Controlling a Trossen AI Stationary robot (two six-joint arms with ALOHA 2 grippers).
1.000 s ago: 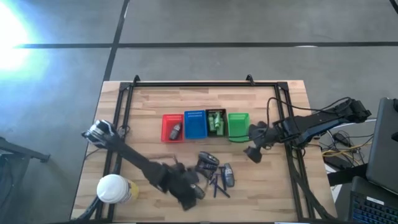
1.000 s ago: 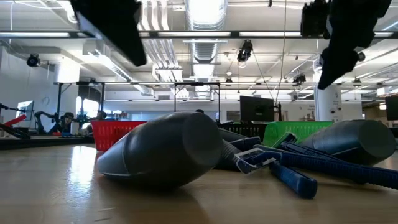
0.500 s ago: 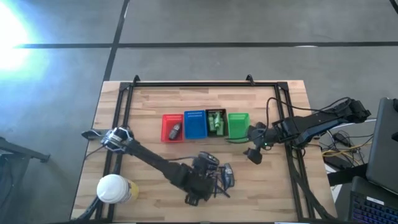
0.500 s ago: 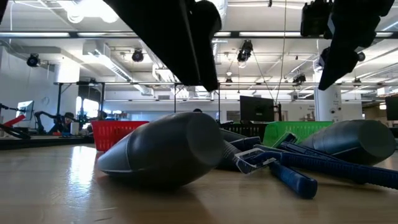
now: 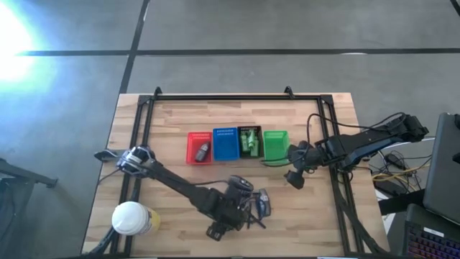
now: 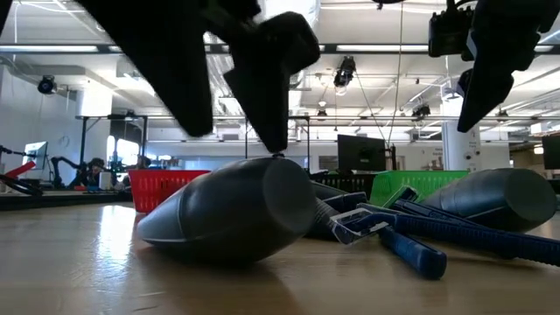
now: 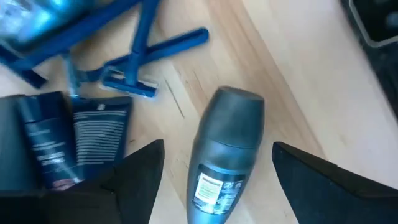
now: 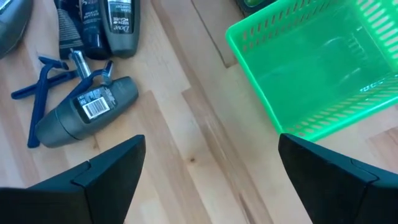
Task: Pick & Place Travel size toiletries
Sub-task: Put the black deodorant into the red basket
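My left gripper (image 7: 217, 186) is open and hangs low over a grey oval tube (image 7: 224, 155), one finger on each side of it. The tube lies on its side on the wood, nearest the camera in the low view (image 6: 227, 210). Beside it lie dark packets (image 7: 74, 137) and thin blue sticks (image 7: 143, 50). The rest of the pile (image 5: 251, 201) holds another grey tube (image 8: 87, 112). My right gripper (image 8: 211, 186) is open above bare wood near the green basket (image 8: 323, 68), right of the pile (image 5: 293, 176). My left gripper comes at the grey tube from above, fingers pointing down and set across its width. In the low view one fingertip (image 6: 276, 149) reaches the tube's upper side (image 6: 271, 162). I cannot tell whether it touches.
Red (image 5: 200, 147), blue (image 5: 225, 144), black (image 5: 250, 140) and green (image 5: 275, 144) baskets stand in a row beyond the pile. The red one holds a grey tube, the black one green bottles. A big white-capped container (image 5: 131, 218) stands near the table's left near corner.
My left gripper has swung toward the table's right, from beside the pile to over the grey tube, and has come down until its open fingers stand at the tube's top. The toiletries have stayed where they were.
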